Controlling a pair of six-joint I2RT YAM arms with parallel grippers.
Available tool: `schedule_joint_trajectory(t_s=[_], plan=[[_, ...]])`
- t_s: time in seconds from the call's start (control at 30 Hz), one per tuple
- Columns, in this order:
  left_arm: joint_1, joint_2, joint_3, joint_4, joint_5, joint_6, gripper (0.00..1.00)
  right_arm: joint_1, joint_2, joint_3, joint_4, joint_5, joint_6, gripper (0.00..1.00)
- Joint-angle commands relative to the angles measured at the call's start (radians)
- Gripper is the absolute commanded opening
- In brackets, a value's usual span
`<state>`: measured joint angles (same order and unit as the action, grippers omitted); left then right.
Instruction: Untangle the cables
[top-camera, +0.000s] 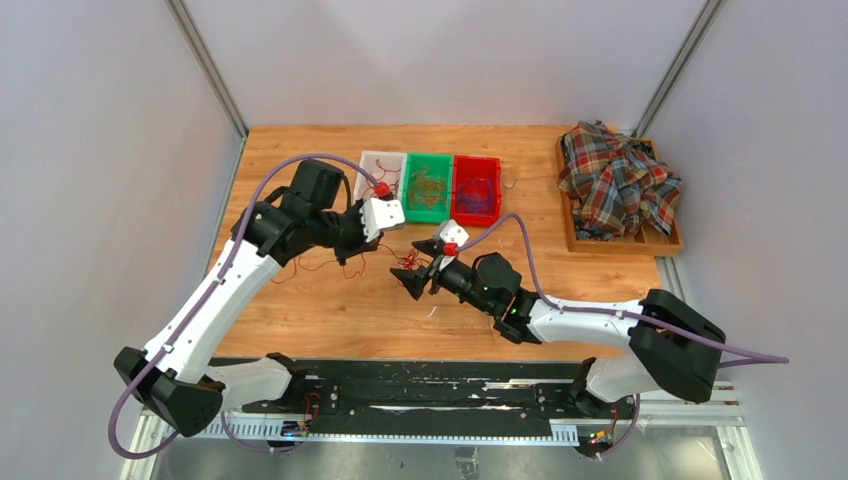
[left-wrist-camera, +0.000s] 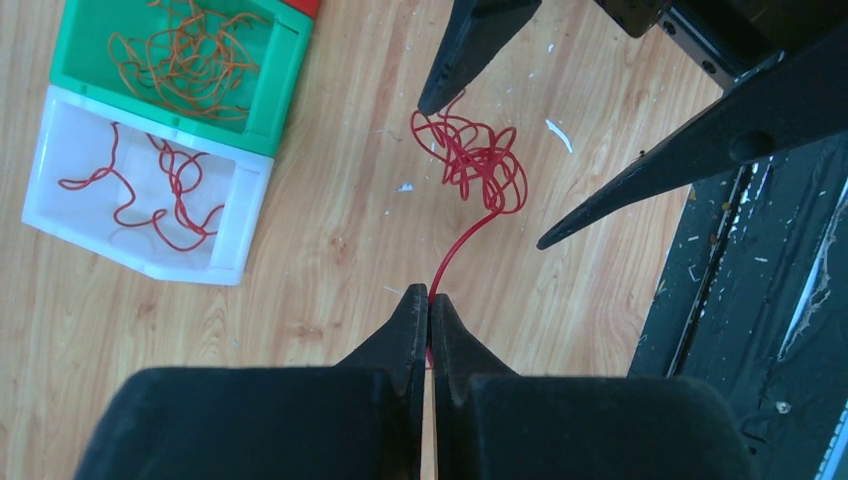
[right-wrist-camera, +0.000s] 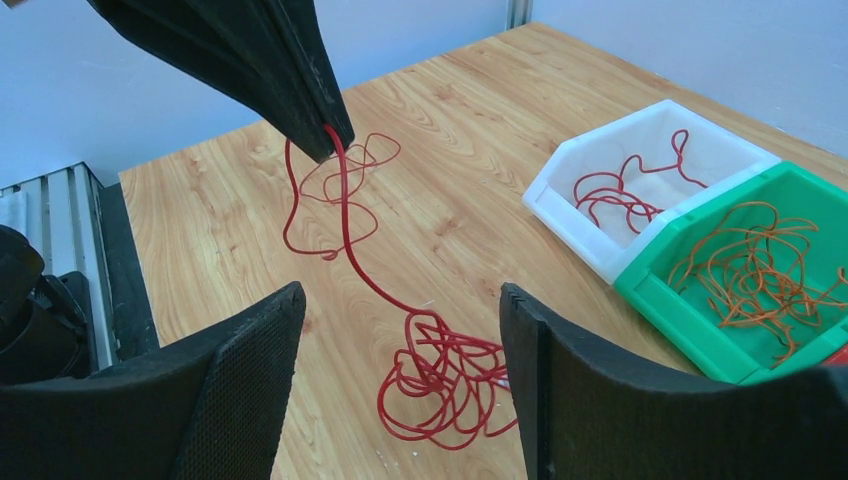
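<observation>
A red cable hangs as a small tangle (left-wrist-camera: 484, 165) above the wooden table, and one strand rises from it to my left gripper (left-wrist-camera: 429, 296), which is shut on that strand. Seen from the right wrist, the strand runs from the left gripper (right-wrist-camera: 325, 140) down to the tangle (right-wrist-camera: 440, 385), with more red loops (right-wrist-camera: 330, 195) behind it. My right gripper (right-wrist-camera: 400, 292) stands open just above the tangle, one finger on either side, touching nothing. From above, both grippers (top-camera: 350, 250) (top-camera: 410, 280) meet mid-table.
Three bins stand in a row at the back: a white bin (top-camera: 378, 160) holding red cable, a green bin (top-camera: 428, 160) holding orange cable, and a red bin (top-camera: 476, 218). At the far right is a wooden tray (top-camera: 668, 243) with a plaid shirt (top-camera: 615, 180).
</observation>
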<state>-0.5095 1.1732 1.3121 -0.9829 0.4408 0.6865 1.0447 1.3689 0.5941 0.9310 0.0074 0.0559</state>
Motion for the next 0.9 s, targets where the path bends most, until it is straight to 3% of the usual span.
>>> schedule_joint_trajectory(t_s=[0.0, 0.2, 0.47, 0.87], plan=[[-0.019, -0.017, 0.037, -0.005, 0.018, -0.028, 0.01, 0.014, -0.016, -0.021, 0.033, 0.015, 0.008, 0.70], [-0.027, -0.011, 0.055, -0.005, 0.027, -0.041, 0.01, 0.015, -0.001, -0.004, -0.005, 0.071, -0.002, 0.65], [-0.036, -0.016, 0.094, -0.004, 0.038, -0.064, 0.01, 0.014, 0.021, 0.014, 0.002, 0.035, 0.023, 0.62], [-0.040, -0.027, 0.118, -0.004, 0.044, -0.078, 0.01, 0.015, -0.038, -0.028, 0.019, 0.150, -0.001, 0.56]])
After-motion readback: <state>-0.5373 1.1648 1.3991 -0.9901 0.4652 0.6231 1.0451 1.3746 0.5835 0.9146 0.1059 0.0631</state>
